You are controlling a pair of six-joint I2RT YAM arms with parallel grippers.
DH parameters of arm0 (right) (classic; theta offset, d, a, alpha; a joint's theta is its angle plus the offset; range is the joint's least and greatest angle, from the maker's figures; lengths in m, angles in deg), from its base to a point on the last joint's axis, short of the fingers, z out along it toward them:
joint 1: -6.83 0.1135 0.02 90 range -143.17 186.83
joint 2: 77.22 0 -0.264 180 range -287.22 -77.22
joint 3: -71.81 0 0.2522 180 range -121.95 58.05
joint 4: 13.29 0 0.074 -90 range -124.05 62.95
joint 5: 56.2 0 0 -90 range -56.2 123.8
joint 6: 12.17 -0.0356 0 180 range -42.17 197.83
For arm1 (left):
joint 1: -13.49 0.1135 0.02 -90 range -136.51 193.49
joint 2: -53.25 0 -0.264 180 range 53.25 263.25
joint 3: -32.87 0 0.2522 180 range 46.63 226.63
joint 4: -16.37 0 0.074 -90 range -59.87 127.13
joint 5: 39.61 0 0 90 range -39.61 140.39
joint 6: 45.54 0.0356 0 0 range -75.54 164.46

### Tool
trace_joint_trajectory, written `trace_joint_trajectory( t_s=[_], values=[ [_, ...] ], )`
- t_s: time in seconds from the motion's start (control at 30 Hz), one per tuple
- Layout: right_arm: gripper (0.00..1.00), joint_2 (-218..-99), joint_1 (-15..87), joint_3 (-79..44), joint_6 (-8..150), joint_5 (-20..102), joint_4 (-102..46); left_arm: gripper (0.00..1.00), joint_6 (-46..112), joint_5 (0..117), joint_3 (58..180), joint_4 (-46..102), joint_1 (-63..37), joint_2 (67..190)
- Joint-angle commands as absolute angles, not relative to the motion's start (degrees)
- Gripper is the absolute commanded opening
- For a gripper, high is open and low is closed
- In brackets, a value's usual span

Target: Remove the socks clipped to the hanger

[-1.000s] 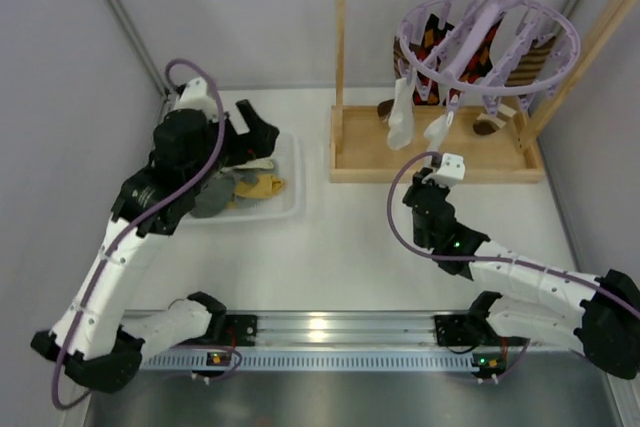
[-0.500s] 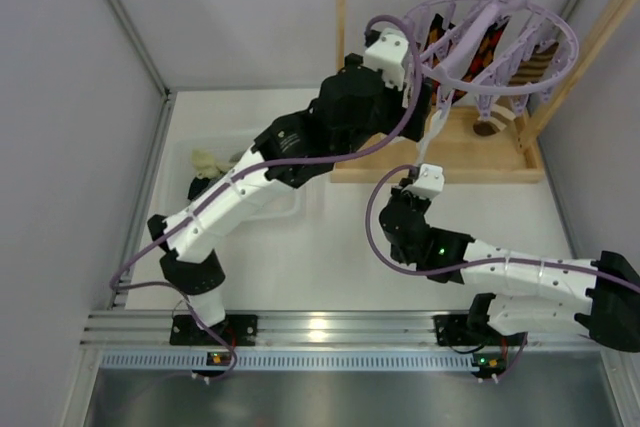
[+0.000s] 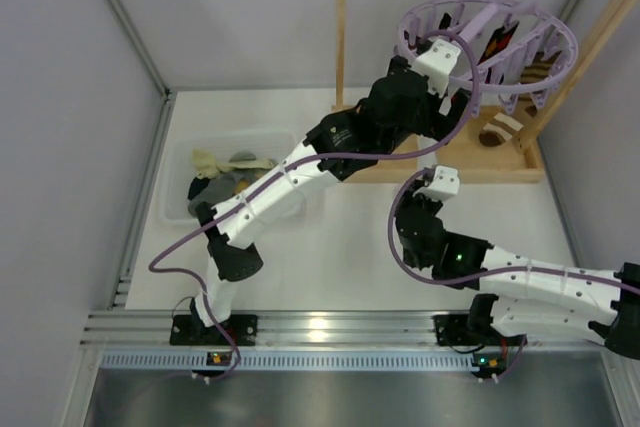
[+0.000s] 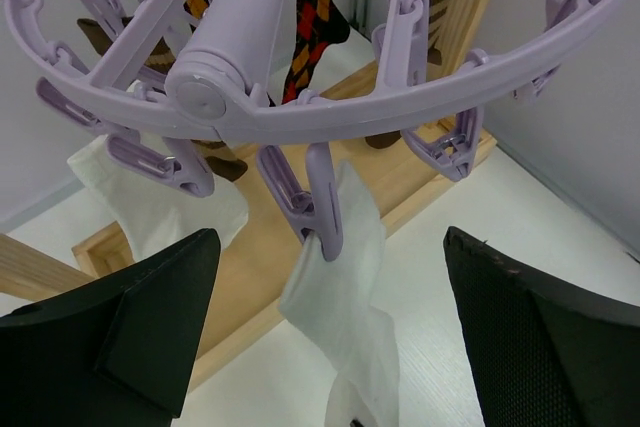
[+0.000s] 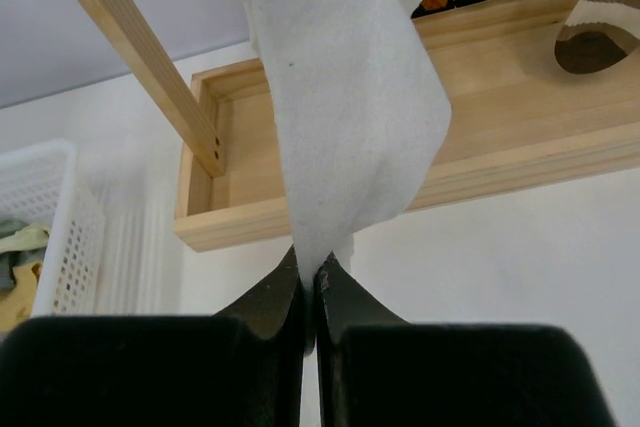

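1. partly, the left gripper point(image 4: 325, 237) is hidden in the top view under its own wrist and the hanger point(image 4: 215, 97); from the left wrist its fingers are seen spread wide, with nothing touched.
2. between those fingers a pegged white sock point(image 4: 340, 287) is held by a clip point(image 4: 318, 207) on the ring; its lower end is cut off by the frame edge.
3. the right gripper point(image 5: 310, 272) is clamped on the bottom tip of a pinched white sock point(image 5: 340, 97), whose top is cut off; whether it is the pegged one cannot be told.
4. a second white sock point(image 4: 150, 197) is clipped to the left; a diamond-patterned sock point(image 4: 315, 7) and a striped sock point(image 5: 595, 27) are hung farther back, partly screened by spokes.
5. the hanger is hung from the wooden rack point(image 5: 500, 57) at the far right; a white basket point(image 3: 172, 187) at the left is partly covered by the left arm.
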State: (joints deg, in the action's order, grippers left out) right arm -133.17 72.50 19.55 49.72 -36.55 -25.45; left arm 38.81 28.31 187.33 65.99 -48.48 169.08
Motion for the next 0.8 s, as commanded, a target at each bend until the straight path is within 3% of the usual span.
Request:
trace_joint_trajectory(
  t_s=[0.0,0.57,0.67,0.7,0.77],
  values=[
    [0.0,-130.05,73.98,21.04,51.38,-35.03,-23.19,0.95,40.85,25.96,189.89,59.75,-48.56,169.62],
    [0.0,-124.95,75.65,24.04,55.33,-29.31,-18.8,0.93,40.33,30.18,189.63,55.0,-44.87,172.43],
    [0.0,-125.3,76.0,24.04,55.51,-28.35,-18.18,0.82,40.32,31.5,189.45,54.22,-44.34,172.78],
    [0.0,-125.39,76.09,24.04,55.77,-27.99,-17.74,0.71,40.32,31.76,189.54,54.04,-44.34,172.96],
    [0.0,-125.74,76.26,23.95,55.86,-27.73,-17.47,0.69,40.32,32.81,189.45,53.34,-44.34,173.05]
  ],
)
